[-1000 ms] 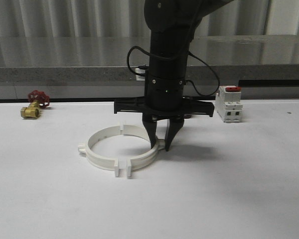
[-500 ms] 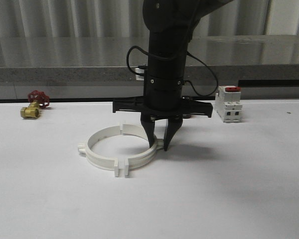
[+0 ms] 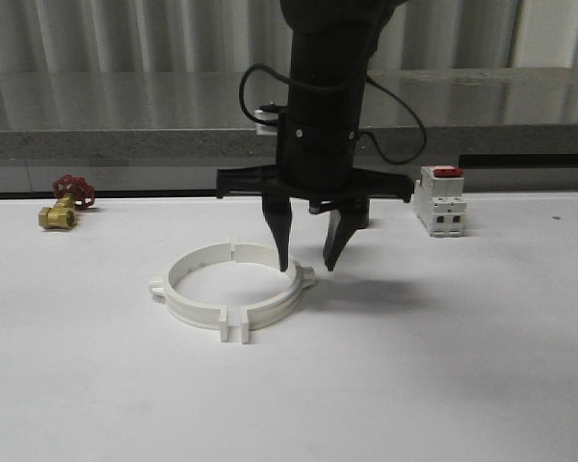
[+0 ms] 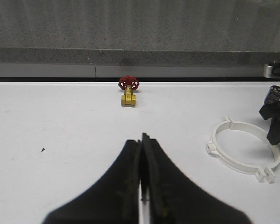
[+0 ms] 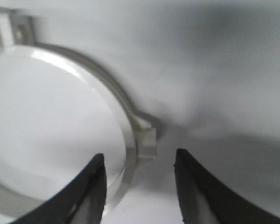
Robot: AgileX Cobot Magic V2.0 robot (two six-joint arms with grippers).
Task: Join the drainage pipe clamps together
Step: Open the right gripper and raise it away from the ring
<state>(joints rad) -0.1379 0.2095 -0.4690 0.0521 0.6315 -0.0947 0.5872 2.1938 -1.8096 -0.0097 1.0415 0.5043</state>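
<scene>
Clamps (image 3: 233,294): you've got both white half-rings lying flat on the white table (image 3: 443,385), their flanged ends lined up front and back so they read as one ring, a little left of the middle. At the front joint the two flanges stand side by side with an open gap between them; whether they are locked, you can't tell from here. One small tab sticks out on the ring's left side, another on its right.

Your right arm (image 3: 323,106) is the big black column coming straight down over the ring's right edge. Its gripper (image 3: 305,252) hangs above that edge with the fingers parted and nothing between them. In the front view the tips are clear of the plastic, one over the inside of the ring, one over the outside. From the right wrist you see the same thing: the rim and its right-hand tab (image 5: 147,140) lie in the gap between the two dark fingers (image 5: 91,191), untouched.

Your left gripper (image 4: 142,177) is well off to the left of the ring, above bare table, fingers pressed together, holding nothing.

Back right, near the table's far edge, stands the white switch (image 3: 442,200) with its red top. Back left sits the brass valve (image 3: 64,204) with its red handwheel, well apart from the ring.
</scene>
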